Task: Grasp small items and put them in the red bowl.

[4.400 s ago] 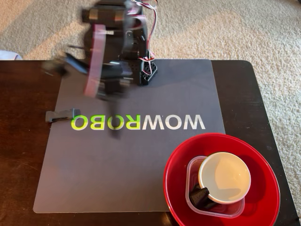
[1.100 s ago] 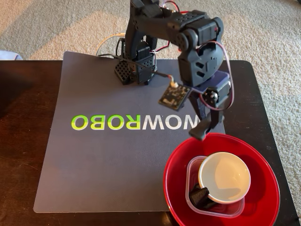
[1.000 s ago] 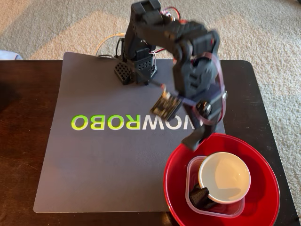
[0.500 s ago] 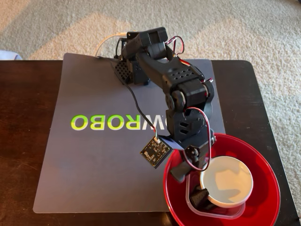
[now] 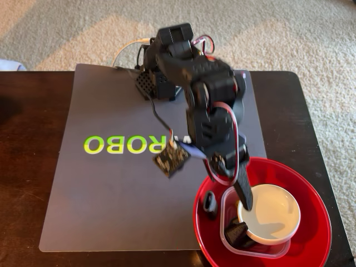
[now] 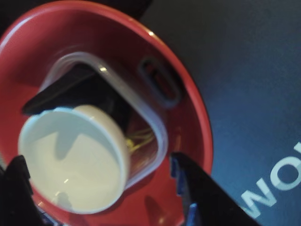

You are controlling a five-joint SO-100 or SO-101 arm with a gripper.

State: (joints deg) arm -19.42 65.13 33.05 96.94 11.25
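Note:
The red bowl (image 5: 312,222) sits at the mat's lower right in the fixed view and fills the wrist view (image 6: 28,42). Inside it lies the clear square tub (image 5: 268,253) (image 6: 156,123). The small white bowl (image 5: 275,214) (image 6: 70,160) rests on top of the tub. A pointed black part (image 5: 236,231) (image 6: 70,89) lies in the tub. A bit of the yellow-green clothespin (image 6: 138,139) shows under the white bowl. A black oval part (image 5: 209,203) (image 6: 160,82) lies in the red bowl beside the tub. My gripper (image 5: 247,204) (image 6: 99,162) is open, with its jaws either side of the white bowl.
A grey mat (image 5: 111,189) with green "ROBO" lettering covers a dark wooden table (image 5: 33,111). The arm's base stands at the mat's far edge. Carpet lies beyond. The red bowl reaches the table's near right edge.

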